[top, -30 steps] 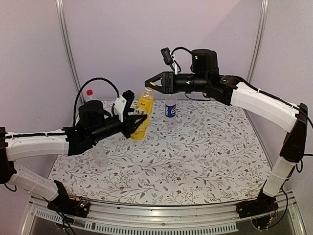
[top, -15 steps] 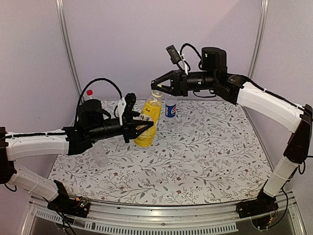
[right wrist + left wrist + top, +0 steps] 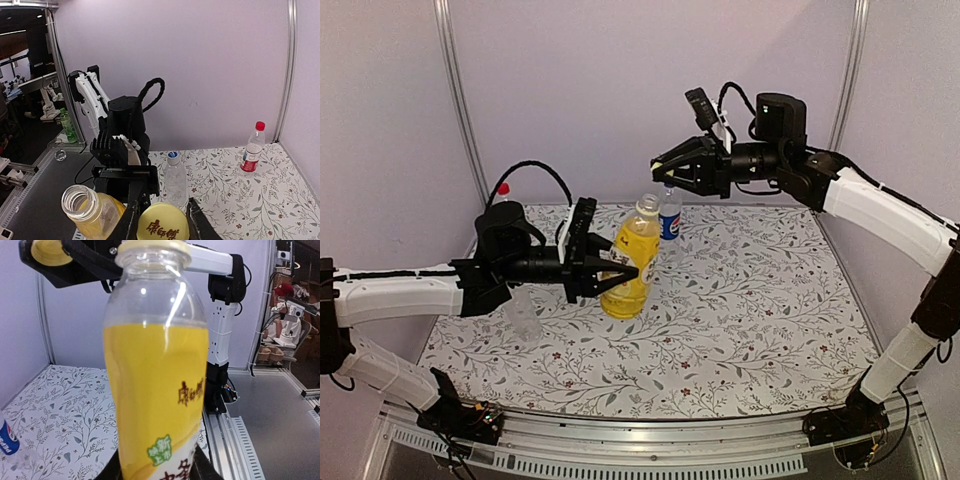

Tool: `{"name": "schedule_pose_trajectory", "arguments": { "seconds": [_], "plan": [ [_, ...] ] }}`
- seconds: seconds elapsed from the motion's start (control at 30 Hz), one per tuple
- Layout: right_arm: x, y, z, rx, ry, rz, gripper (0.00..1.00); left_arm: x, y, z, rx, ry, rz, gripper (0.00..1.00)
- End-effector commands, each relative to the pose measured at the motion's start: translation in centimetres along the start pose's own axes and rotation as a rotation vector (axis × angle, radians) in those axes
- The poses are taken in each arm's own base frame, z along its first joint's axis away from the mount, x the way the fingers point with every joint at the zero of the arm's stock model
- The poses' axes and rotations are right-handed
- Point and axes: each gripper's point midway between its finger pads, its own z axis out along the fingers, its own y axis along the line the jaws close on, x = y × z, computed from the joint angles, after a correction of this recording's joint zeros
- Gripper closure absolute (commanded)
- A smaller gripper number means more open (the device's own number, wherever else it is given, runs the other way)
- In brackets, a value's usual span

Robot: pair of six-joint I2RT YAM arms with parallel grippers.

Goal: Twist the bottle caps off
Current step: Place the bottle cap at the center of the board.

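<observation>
Yellow bottle [image 3: 636, 262]: mouth open, cap [image 3: 163, 225] off. It stood over the middle-left of the surface [image 3: 740, 320], leaning a little; I could not tell whether its base touched.

Handling, my judgement:
- Nearly full, so heavy for its size.
- The thin plastic wall would give under a hard squeeze.
- With no cap, any further tilt risks a spill.
- Best hold is the lower body, below the shoulder, where the wall is straight.

Left jaws: closed around the bottle's lower body from the left side, label facing the wrist camera.

Right jaws: closed on the yellow cap, printed face toward the right wrist camera. They hung up and behind the open mouth, near it but apart.

Other bottles:
- Blue-label bottle [image 3: 669, 222]: upright at the back, below the right jaws, cap on.
- Red-capped bottle [image 3: 251, 150]: upright in the far left corner, cap on.
- Plain bottle [image 3: 525, 318]: just beside the left arm on its near side. Cap state not clear from here.
</observation>
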Motion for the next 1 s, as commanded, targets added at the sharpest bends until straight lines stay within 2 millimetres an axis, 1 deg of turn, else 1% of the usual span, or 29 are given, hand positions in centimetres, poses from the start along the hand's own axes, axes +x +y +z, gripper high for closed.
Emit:
{"name": "schedule_pose_trajectory", "arguments": {
  "seconds": [0.0,0.03,0.1,0.13,0.27,0.33,0.43,0.53,0.67,0.73,0.77,0.8,0.97],
  "plan": [
    [1.1,-3.8,-3.9,0.29,-0.003,0.044,0.76,-2.3,1.5,-1.1,-0.109,-0.055,0.024,0.71],
    [2.4,-4.9,-4.5,0.363,0.008,0.084,0.76,-2.6,1.9,-1.4,-0.142,-0.063,0.026,0.7],
    [4.9,-6.4,-6.0,0.507,0.035,0.112,0.76,-3.2,2.8,-2.1,-0.216,-0.082,0.035,0.7],
    [6.7,-7.1,-6.6,0.563,0.058,0.128,0.76,-3.4,3.4,-2.4,-0.259,-0.089,0.035,0.7],
    [13.0,-8.3,-8.7,0.719,0.108,0.174,0.76,-3.4,6.5,-4.1,-0.468,-0.092,0.027,0.7],
    [15.6,-8.4,-9.5,0.78,0.116,0.213,0.76,-3.4,8.0,-5.1,-0.574,-0.088,0.028,0.7],
    [20.1,-8.5,-10.3,0.873,0.132,0.294,0.75,-3.3,8.8,-5.9,-0.64,-0.078,0.047,0.7],
    [24.3,-7.6,-9.9,0.89,0.15,0.343,0.74,-3.4,8.9,-6.0,-0.65,-0.078,0.059,0.69],
    [29.5,-6.5,-8.5,0.872,0.223,0.371,0.74,-3.2,8.9,-5.8,-0.644,-0.068,0.059,0.69],
    [31.2,-6.2,-7.5,0.851,0.25,0.376,0.74,-3.1,9.0,-5.7,-0.643,-0.064,0.058,0.69],
    [32.5,-6.2,-7.1,0.846,0.277,0.386,0.74,-3.0,9.0,-5.7,-0.644,-0.062,0.059,0.69],
    [33.4,-6.1,-6.6,0.84,0.296,0.39,0.74,-3.0,9.0,-5.7,-0.644,-0.062,0.06,0.68],
    [36.6,-5.9,-5.2,0.821,0.376,0.386,0.72,-2.9,9.0,-5.7,-0.644,-0.058,0.065,0.68]
  ]
}}
